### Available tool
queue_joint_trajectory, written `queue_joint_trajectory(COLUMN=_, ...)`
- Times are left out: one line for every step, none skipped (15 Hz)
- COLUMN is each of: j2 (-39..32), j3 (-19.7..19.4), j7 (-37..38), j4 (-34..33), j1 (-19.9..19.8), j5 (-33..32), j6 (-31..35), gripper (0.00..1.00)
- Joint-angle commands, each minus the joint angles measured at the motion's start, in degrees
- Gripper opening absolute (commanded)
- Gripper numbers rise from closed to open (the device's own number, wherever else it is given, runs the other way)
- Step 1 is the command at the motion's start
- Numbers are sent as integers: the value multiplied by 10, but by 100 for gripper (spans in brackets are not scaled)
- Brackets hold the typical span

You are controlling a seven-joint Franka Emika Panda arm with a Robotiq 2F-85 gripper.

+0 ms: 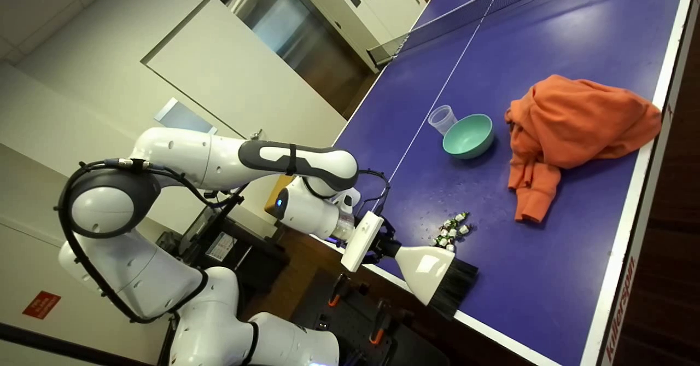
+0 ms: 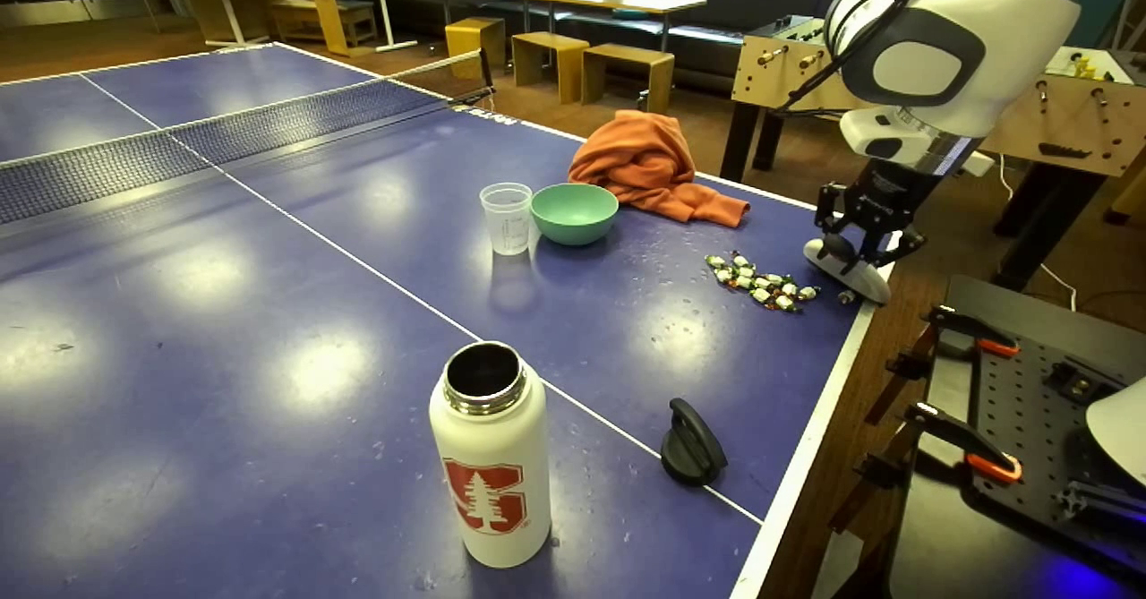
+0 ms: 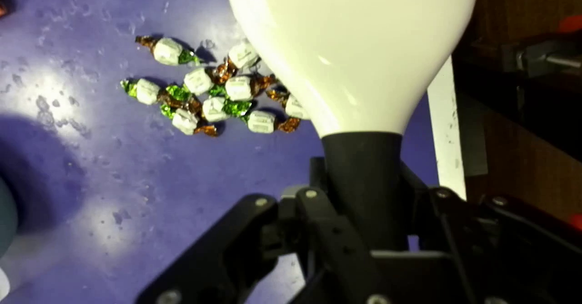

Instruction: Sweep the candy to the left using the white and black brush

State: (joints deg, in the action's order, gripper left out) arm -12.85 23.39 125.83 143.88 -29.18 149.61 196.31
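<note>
The brush has a white fan-shaped body (image 1: 424, 270), a black handle and black bristles (image 1: 455, 288). My gripper (image 3: 363, 172) is shut on the handle (image 3: 363, 190), one finger on each side. The brush is at the table's near edge, its bristles pointing along that edge in an exterior view; contact with the tabletop cannot be judged. Candy (image 3: 216, 90), in white, green and copper-brown wrappers, lies in a loose cluster right beside the brush. In the wrist view the white body hides part of the cluster. One piece (image 2: 846, 296) sits close to the brush's edge.
A teal bowl (image 1: 468, 136) and a clear cup (image 2: 507, 218) stand beyond the candy, near an orange sweater (image 1: 585, 120). A white bottle (image 2: 492, 483) and a black lid (image 2: 692, 447) are also on the table. Clamps (image 2: 971, 456) sit just off the white table edge (image 2: 810, 456).
</note>
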Motion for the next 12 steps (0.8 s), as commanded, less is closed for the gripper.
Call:
queue_joint_trajectory(j2=-20, j3=115, j7=15, j4=-41, j1=-90, j5=0, j6=7, gripper=12)
queue_joint_trajectory(j2=-25, j3=148, j7=12, j4=-52, j1=-115, j5=0, j6=10, gripper=12)
queue_joint_trajectory(j2=-34, j3=180, j7=10, j4=-67, j1=-137, j5=0, j6=16, gripper=12)
queue_joint_trajectory(j2=-39, j3=211, j7=8, j4=-80, j1=-159, j5=0, j6=22, gripper=12)
queue_joint_trajectory(j2=-47, j3=243, j7=5, j4=-95, j1=-180, j5=-1, j6=29, gripper=12)
queue_joint_trajectory(j2=-56, j3=270, j7=2, j4=-111, j1=-197, j5=-1, j6=38, gripper=12)
queue_joint_trajectory(j2=-65, j3=294, j7=0, j4=-125, j1=-210, j5=-1, j6=48, gripper=12)
queue_joint_trajectory(j2=-59, j3=280, j7=1, j4=-105, j1=-194, j5=-1, j6=15, gripper=12)
queue_joint_trajectory(j2=-61, j3=292, j7=1, j4=-111, j1=-199, j5=-1, j6=16, gripper=12)
queue_joint_trajectory(j2=-61, j3=294, j7=2, j4=-110, j1=-194, j5=-1, j6=15, gripper=12)
queue_joint_trajectory(j2=-55, j3=299, j7=5, j4=-104, j1=-192, j5=-1, j6=15, gripper=12)
queue_joint_trajectory(j2=-44, j3=306, j7=8, j4=-97, j1=-195, j5=-1, j6=15, gripper=12)
